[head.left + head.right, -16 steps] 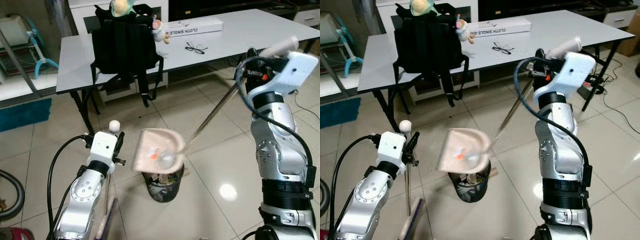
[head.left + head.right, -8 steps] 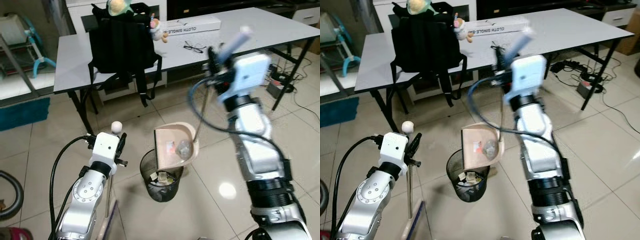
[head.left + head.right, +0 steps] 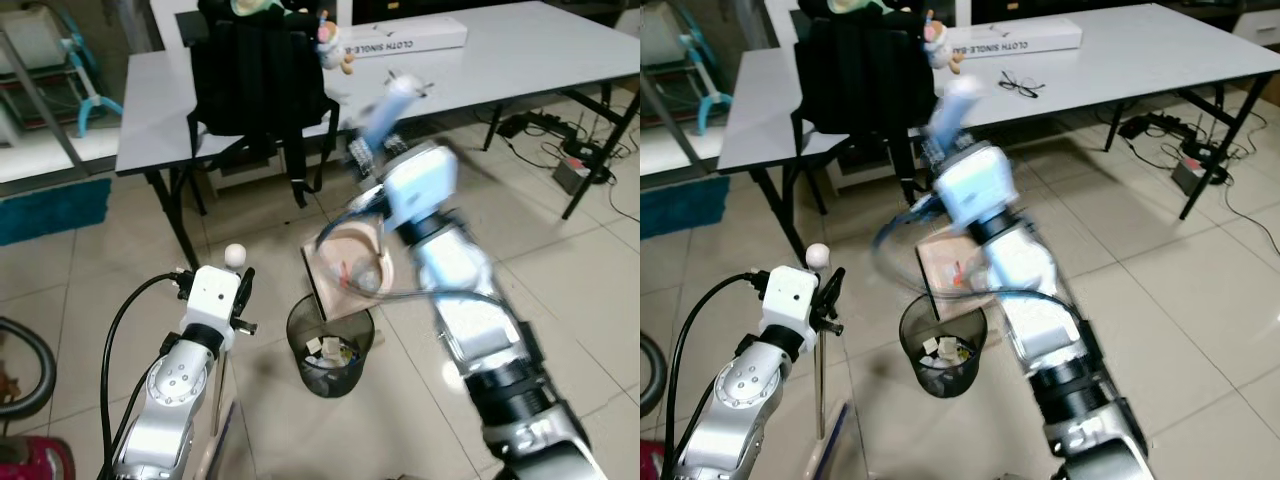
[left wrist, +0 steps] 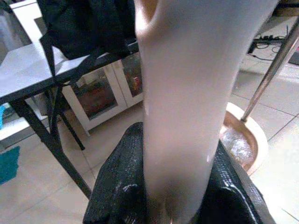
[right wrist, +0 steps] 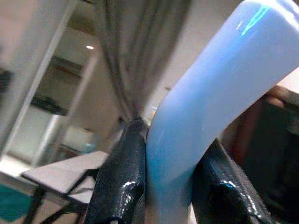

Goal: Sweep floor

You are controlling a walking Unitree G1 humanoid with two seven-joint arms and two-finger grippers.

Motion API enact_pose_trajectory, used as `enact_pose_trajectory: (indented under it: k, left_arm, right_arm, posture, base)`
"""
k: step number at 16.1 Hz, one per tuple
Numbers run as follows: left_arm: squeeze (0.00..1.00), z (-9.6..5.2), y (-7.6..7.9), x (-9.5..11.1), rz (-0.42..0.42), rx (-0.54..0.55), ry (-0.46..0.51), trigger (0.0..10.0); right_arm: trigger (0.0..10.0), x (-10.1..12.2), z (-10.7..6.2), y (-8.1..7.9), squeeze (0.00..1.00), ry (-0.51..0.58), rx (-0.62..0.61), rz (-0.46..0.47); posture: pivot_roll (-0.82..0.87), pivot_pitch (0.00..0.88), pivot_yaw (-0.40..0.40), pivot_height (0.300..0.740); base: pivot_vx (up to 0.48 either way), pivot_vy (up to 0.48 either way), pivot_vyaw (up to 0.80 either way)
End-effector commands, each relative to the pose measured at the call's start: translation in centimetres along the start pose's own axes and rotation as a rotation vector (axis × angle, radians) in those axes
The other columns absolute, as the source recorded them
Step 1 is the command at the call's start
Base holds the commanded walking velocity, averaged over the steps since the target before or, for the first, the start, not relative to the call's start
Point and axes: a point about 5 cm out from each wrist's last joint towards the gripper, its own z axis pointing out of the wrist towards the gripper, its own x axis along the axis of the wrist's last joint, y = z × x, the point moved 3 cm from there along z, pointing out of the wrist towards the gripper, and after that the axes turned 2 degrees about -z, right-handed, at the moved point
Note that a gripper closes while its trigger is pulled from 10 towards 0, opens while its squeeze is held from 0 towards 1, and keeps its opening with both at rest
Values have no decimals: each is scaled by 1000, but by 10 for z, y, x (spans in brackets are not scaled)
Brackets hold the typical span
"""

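A tan dustpan hangs tipped on edge just above the black mesh bin, with bits of litter in its bowl. Its thin metal pole rises to a light blue grip, and my right gripper, blurred, is shut on that grip. My left gripper is shut on the broom pole, which stands upright left of the bin with a white knob on top. In the left wrist view black fingers clamp the pale broom handle, and the dustpan lies beyond.
A grey table stands behind, bearing a black backpack, a long white box and glasses. Cables and a power strip lie on the tiles at right. A teal mat and vacuum hose are at left.
My right arm has swung left, turning the dustpan from flat to on edge over the bin. The left arm with the broom has stayed put.
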Motion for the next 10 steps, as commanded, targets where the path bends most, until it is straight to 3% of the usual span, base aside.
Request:
enact_pose_trajectory:
  k: [1,4,10]
  left_arm:
    - [0,-1,-2,4,16,4,12,10000]
    - [0,-1,-1,3,13,-1,10,10000]
    - [0,0,1,1,12,-10,7,10000]
  right_arm:
    - [10000,11,1,-8,0,73,43,-40]
    - [10000,15,-4,-27,0,114,148,-102]
    - [10000,15,-7,-33,0,147,192,-137]
  posture:
    - [-76,0,63,740]
    - [-79,0,63,740]
    - [-81,0,62,740]
  base:
    - [0,0,0]
    - [0,0,0]
    - [0,0,0]
